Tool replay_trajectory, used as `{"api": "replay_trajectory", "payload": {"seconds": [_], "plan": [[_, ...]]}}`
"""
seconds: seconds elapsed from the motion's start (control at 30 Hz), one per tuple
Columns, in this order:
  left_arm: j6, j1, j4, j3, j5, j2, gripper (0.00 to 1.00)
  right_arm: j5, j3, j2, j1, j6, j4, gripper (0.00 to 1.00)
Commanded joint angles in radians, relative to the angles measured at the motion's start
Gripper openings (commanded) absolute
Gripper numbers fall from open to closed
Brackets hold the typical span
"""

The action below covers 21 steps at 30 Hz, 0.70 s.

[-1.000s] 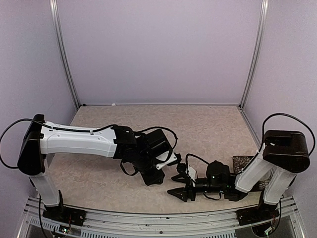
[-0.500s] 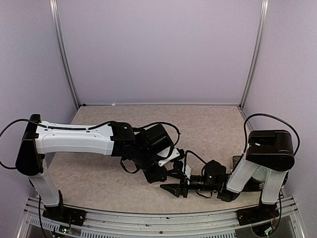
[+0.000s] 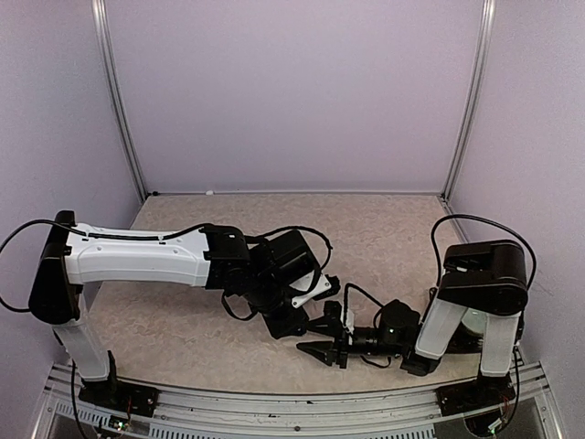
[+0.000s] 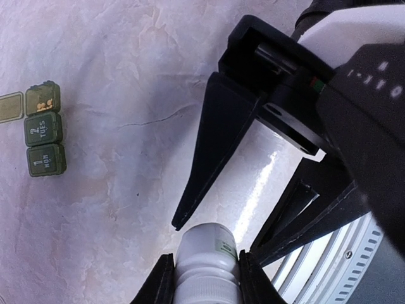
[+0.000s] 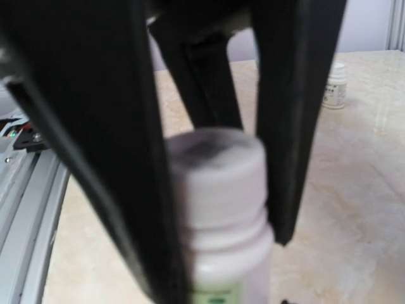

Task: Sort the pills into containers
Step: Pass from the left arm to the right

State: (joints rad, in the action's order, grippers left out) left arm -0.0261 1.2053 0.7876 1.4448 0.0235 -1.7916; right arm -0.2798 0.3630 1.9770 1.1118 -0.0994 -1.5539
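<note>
Right gripper (image 5: 221,266) has slid in and narrowed about the cap (image 5: 215,171); pinching yet, I cannot tell; left gripper (image 4: 205,278) clamps the bottle (image 4: 205,253); uncapping likely next.

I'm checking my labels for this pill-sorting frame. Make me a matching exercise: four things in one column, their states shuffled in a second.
Things:
1. white pill bottle
2. TUES compartment
3. compartment farthest from MON
4. second white bottle

States:
A. open, yellowish pills inside
B. standing upright on the table, untouched
C. shut
D. clamped in the left gripper

Pairs: 1-D, 2-C, 3-A, 4-B
</note>
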Motion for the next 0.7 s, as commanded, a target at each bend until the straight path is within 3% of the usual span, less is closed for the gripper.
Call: {"api": "replay_trajectory", "payload": {"seconds": [0.0,0.23,0.27,0.37,0.67], "plan": [[-0.013,0.004,-0.001,0.018,0.007,0.016,0.23,-0.024,0.005,0.023,0.011,-0.013,-0.26,0.48],[-0.022,0.006,-0.014,0.012,0.008,0.021,0.23,-0.022,0.022,0.02,0.011,-0.025,-0.273,0.51],[-0.024,0.005,-0.016,0.014,0.003,0.024,0.23,-0.008,0.011,-0.008,0.011,-0.042,-0.273,0.58],[-0.023,0.005,-0.017,0.012,-0.011,0.025,0.23,0.033,-0.019,-0.054,0.01,-0.071,-0.265,0.66],[-0.024,-0.004,-0.048,0.011,-0.02,0.033,0.23,-0.048,-0.013,-0.177,0.003,-0.147,-0.043,0.69]]}}
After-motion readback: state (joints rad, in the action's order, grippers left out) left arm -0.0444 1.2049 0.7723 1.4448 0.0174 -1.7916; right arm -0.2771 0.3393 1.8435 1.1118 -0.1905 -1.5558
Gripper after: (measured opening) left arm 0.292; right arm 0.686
